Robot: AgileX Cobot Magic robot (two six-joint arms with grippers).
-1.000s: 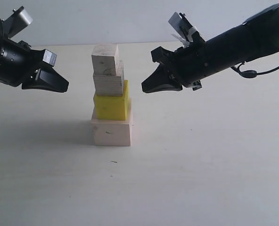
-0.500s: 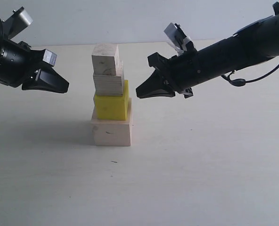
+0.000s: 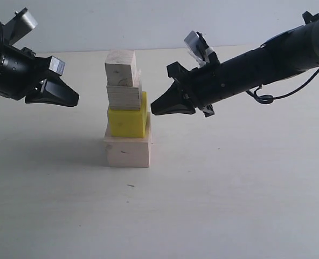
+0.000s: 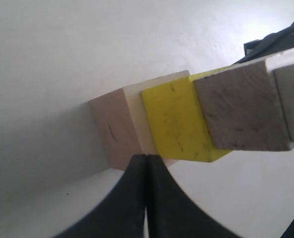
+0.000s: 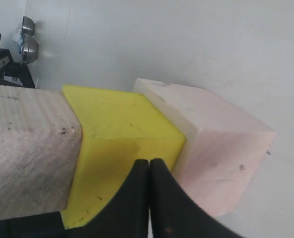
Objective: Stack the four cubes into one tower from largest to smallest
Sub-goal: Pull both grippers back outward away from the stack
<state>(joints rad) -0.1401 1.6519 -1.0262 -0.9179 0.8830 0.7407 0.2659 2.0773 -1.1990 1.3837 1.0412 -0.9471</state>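
The tower (image 3: 128,135) stands upright near the centre of the surface (image 3: 229,189). The base is the large wood cube (image 3: 127,152). On it sit the yellow cube (image 3: 126,122), the medium wood cube (image 3: 123,97) and the small wood cube (image 3: 119,67) as cap. The upper cubes are slightly offset from one another.

The left gripper (image 3: 75,100) hovers left of the tower, well apart from it, jaws clenched on nothing. The right gripper (image 3: 154,110) points at the yellow cube from the right, just beside it with a narrow gap, jaws clenched and empty.
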